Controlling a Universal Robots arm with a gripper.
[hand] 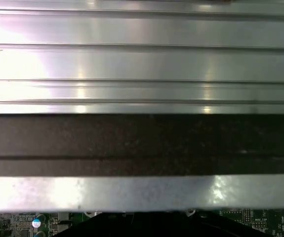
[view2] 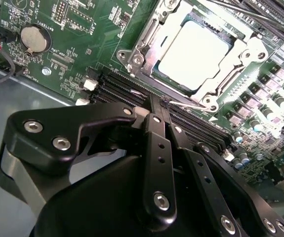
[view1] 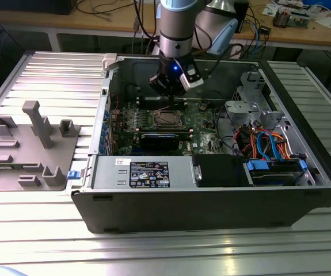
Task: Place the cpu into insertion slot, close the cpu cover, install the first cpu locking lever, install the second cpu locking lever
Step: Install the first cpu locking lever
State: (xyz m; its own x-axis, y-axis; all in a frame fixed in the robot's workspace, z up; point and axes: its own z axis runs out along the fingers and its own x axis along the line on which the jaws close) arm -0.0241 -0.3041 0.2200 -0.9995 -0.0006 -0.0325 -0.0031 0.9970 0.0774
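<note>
The cpu (view2: 193,54) lies flat in the insertion slot (view2: 181,88), its silvery top showing. The cpu cover (view2: 243,52) lies down around it as a metal frame. A thin wire locking lever (view2: 191,105) runs along the socket's side nearest my gripper. My black gripper (view2: 164,104) is shut, and its tips touch the end of that lever, just over the long black memory slots (view2: 117,86). In the exterior view the gripper (view1: 172,92) hangs inside the open computer case just behind the socket (view1: 166,119).
The case walls (view1: 211,201) ring the green motherboard (view1: 202,123). Drive bays and orange and blue cables (view1: 269,146) fill the exterior view's right. A grey fixture tray (view1: 30,149) sits on the slatted table. A coin battery (view2: 34,38) is on the board.
</note>
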